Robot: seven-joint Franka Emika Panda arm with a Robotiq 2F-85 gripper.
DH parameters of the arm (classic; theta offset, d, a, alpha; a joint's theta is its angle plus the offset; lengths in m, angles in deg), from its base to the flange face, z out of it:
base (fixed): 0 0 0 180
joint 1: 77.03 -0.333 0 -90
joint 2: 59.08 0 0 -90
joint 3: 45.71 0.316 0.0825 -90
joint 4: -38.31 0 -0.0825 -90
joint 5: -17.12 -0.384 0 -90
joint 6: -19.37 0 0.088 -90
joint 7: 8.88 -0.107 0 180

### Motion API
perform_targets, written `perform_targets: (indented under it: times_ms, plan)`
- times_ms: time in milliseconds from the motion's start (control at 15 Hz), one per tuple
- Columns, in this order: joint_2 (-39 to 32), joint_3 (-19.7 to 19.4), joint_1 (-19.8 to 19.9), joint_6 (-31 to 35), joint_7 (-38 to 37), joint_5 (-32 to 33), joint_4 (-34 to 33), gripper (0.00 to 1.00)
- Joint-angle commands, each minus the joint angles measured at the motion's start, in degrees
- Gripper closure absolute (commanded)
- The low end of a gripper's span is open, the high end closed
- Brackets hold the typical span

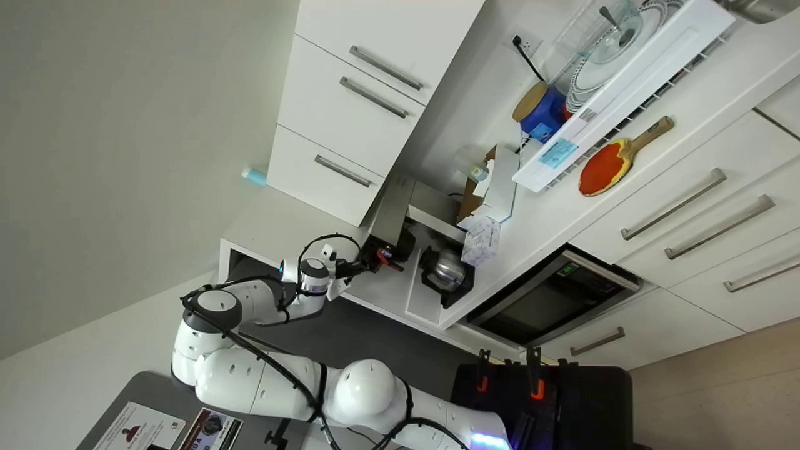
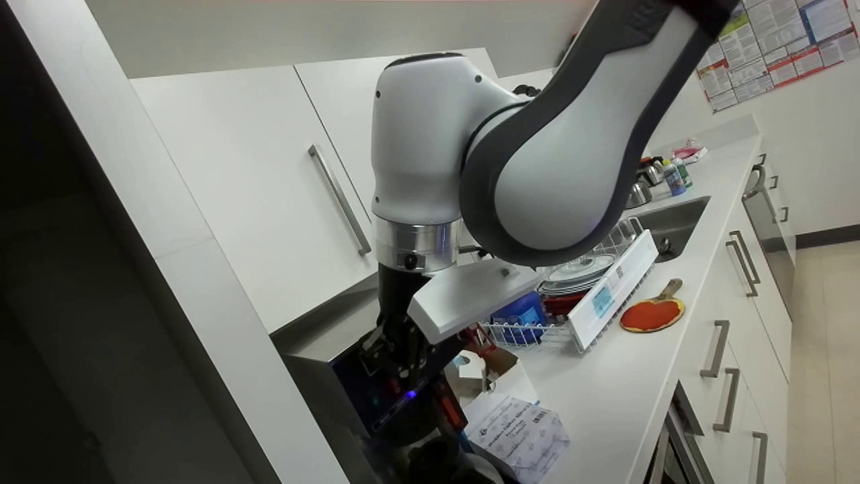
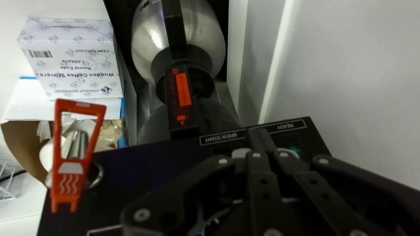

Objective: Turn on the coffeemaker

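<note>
The coffeemaker, a boxy steel and black machine point(image 1: 395, 206), stands under the wall cupboards; it also shows in an exterior view point(image 2: 312, 383). In the wrist view its black panel point(image 3: 141, 164) carries the labels BREW START and READY, upside down. A green light point(image 3: 297, 150) glows below READY. My gripper point(image 3: 261, 139) is shut and empty. Its tips lie over the panel between the two labels; I cannot tell whether they touch it. The gripper hides part of the switch area. In an exterior view the gripper point(image 1: 365, 267) is at the machine's front.
A steel pot with black handle point(image 3: 203, 29) stands below the panel. A red loop-shaped piece point(image 3: 67, 182) sticks up beside it. A coffee stirrer box point(image 1: 481, 240), an open carton point(image 1: 502, 181), a dish rack point(image 1: 625, 94) and an orange paddle point(image 1: 603, 169) line the counter.
</note>
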Motion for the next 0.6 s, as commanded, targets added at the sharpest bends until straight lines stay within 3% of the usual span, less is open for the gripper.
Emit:
perform_targets:
  times_ms: [0,533]
  plan:
    - [-2.76,1.02,1.33,1.37,-2.19,2.44,-2.31,1.00]
    - [-3.69,1.24,1.89,2.13,-3.30,5.40,-3.12,1.00]
